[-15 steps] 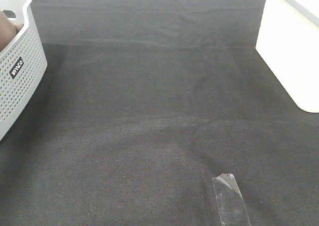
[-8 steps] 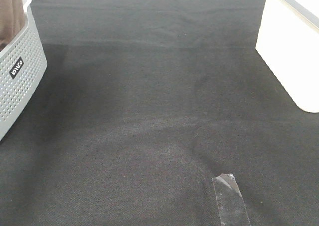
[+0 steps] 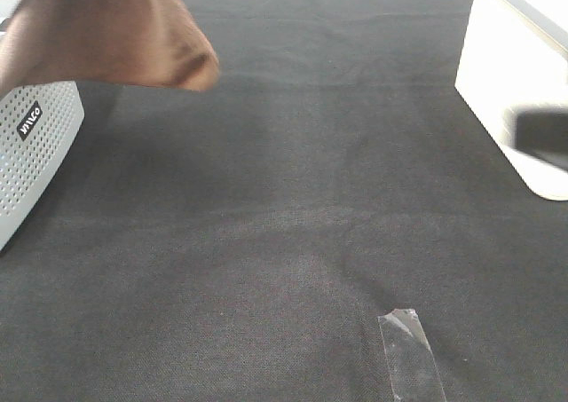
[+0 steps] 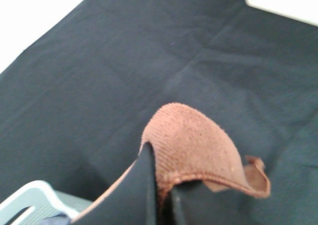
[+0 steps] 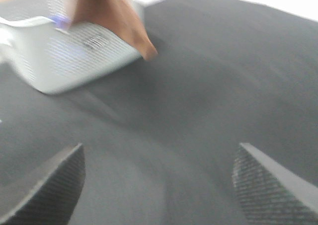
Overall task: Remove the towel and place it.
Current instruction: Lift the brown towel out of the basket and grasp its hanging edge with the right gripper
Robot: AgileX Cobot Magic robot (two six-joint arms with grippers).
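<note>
The brown towel point(image 3: 111, 31) hangs in the air at the far left, above the white perforated basket point(image 3: 34, 145), with a fold reaching out over the black cloth. In the left wrist view my left gripper point(image 4: 161, 195) is shut on the towel's hemmed edge point(image 4: 191, 150); the gripper itself is hidden in the high view. My right gripper point(image 5: 159, 185) is open and empty above the black cloth, and shows as a dark blur at the right edge of the high view point(image 3: 541, 134). The right wrist view shows the towel point(image 5: 114, 14) over the basket point(image 5: 74, 53) far ahead.
A black cloth point(image 3: 293, 207) covers the table. A white box point(image 3: 510, 82) stands at the back right. A strip of clear tape point(image 3: 410, 353) lies near the front edge.
The towel has risen out of the basket and swung right over the cloth. The right gripper has come into the high view at the right edge.
</note>
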